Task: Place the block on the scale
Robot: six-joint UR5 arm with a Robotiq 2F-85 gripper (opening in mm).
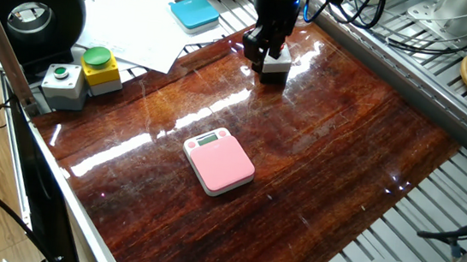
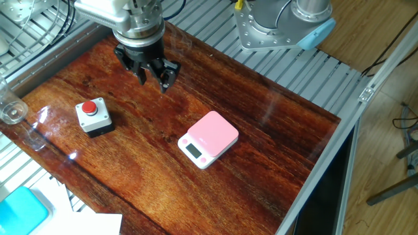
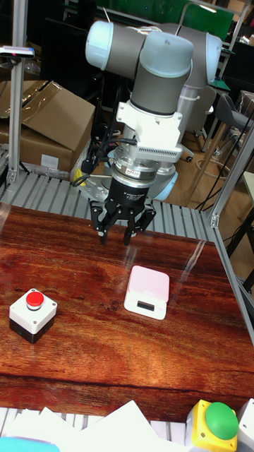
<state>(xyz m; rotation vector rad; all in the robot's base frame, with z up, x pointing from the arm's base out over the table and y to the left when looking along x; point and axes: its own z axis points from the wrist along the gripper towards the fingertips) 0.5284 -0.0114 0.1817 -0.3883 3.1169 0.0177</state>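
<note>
The gripper [image 2: 151, 77] hangs above the far part of the dark wooden worktop [image 2: 274, 140], its jaws spread apart and holding nothing. The block [image 2: 92, 116], a grey box on a black base with a round red push-button on top, sits upright on the worktop, apart from the jaws and well apart from the scale [image 2: 208, 138]. In one fixed view the gripper [image 1: 261, 54] stands in front of the block [image 1: 276, 65], hiding part of it. The pink scale lies flat near the middle of the worktop, its grey display strip along one edge; no digits can be read on it. In the tall view the block [image 3: 32, 314] sits left of the scale [image 3: 147, 291]. No brand or lettering is legible on either.
</note>
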